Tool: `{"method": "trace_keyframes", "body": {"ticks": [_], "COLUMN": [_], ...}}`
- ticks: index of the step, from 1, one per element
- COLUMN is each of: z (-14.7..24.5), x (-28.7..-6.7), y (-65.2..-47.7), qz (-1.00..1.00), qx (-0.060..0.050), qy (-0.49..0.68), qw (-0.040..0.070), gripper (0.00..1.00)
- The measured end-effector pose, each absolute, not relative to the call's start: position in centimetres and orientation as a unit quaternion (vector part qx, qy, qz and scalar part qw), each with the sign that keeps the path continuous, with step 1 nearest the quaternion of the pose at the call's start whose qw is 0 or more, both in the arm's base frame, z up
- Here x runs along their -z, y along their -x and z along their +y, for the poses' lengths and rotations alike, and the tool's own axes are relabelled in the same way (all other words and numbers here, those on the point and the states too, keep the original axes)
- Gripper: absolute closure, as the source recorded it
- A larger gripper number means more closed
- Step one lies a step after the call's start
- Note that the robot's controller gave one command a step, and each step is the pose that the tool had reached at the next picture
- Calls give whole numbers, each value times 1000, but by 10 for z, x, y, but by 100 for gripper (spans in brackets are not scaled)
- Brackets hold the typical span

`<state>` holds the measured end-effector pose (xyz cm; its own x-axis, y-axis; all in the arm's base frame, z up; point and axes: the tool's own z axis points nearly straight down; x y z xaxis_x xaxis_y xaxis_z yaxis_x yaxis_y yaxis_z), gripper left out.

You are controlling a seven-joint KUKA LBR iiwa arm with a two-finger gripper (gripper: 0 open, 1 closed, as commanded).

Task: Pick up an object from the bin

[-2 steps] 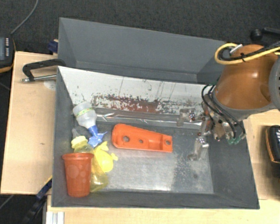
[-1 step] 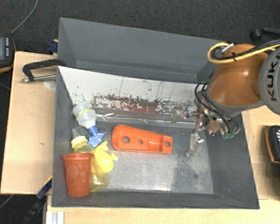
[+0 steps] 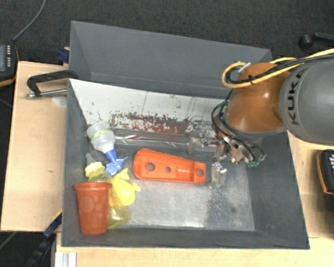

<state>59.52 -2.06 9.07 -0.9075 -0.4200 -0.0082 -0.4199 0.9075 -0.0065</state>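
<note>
Hovering the gripper (image 3: 217,170) at the right end of the flat orange bar (image 3: 167,168) in the middle of the bin (image 3: 162,60) — open or closed, cannot tell. Likely lining up the grasp — next calling for straddling that end and closing.

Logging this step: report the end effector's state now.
End effector: open or closed cannot be told; it is at the right end of the orange holed bar, nothing seen held.
</note>
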Motion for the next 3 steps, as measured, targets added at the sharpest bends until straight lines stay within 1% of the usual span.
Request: {"method": "trace_keyframes", "body": {"ticks": [1, 2, 3], "z": [11, 33, 33], "x": [-70, -73, -73], "y": [-561, -600, -600], "qz": [952, 941, 941], "qx": [-2, 3, 3], "qy": [306, 339, 339], "qw": [6, 8, 8], "gripper": [0, 100, 100]}}
